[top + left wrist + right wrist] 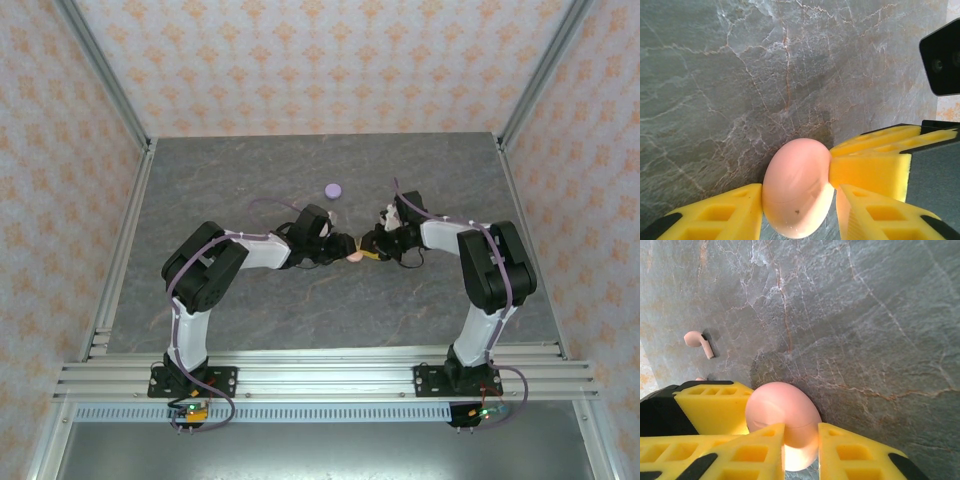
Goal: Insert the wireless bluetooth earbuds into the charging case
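**Both grippers clamped on the pink case, two earbuds loose on the table**

The pink case (796,185), a smooth rounded shell, sits at the middle of the grey marbled table (250,170), where the two arms meet tip to tip. A fine seam (812,192) curves across its shell. The halves lie together along that line, so what is inside cannot be seen. A tiny dark speck (797,211) is the only mark on its surface.

The left gripper (799,195) has the case between its yellow jaws, which are partly apart and press against both of its broad sides. The right gripper (801,432) comes in from the opposite side. Its jaws are nearly together, pinching the case across its thin edge.

Two pink earbuds lie on the bare table, one stem down in the right wrist view, the other mostly hidden behind the right gripper's finger. They are off to one side of the case, outside it and not touching it.

The purple case (333,189), a small lilac disc, rests farther back on the table, apart from both grippers. Whether it is open or what it holds is too small to tell.
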`<state>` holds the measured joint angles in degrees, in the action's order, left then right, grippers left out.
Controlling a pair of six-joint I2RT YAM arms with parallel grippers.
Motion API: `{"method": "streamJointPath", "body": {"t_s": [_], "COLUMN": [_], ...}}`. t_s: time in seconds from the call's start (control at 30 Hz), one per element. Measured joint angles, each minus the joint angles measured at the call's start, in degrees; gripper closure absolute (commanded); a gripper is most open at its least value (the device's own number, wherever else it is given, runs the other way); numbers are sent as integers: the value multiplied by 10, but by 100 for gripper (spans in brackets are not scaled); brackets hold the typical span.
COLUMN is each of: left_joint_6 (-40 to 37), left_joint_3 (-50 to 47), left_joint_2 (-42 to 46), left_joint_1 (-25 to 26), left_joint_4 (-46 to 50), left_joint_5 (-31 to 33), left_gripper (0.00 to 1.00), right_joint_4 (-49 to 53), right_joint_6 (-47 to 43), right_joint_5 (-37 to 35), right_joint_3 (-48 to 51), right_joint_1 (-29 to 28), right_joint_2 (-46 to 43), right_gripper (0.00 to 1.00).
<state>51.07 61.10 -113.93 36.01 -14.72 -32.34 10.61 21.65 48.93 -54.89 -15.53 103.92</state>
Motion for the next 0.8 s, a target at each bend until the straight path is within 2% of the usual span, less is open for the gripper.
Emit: {"method": "streamJointPath", "body": {"t_s": [0.33,0.8], "left_joint_6": [14,46], "left_joint_3": [-16,-32], "left_joint_2": [0,0], "left_joint_1": [-1,-2], "left_joint_4": [-30,-72], "left_joint_5": [3,2], "left_gripper": [61,60], "right_joint_4": [-5,-22], "right_joint_6": [4,18], "right_joint_5": [13,23], "right_joint_3": [2,11], "right_joint_1": [7,10], "right_joint_2": [2,3], "right_gripper": [84,80]}}
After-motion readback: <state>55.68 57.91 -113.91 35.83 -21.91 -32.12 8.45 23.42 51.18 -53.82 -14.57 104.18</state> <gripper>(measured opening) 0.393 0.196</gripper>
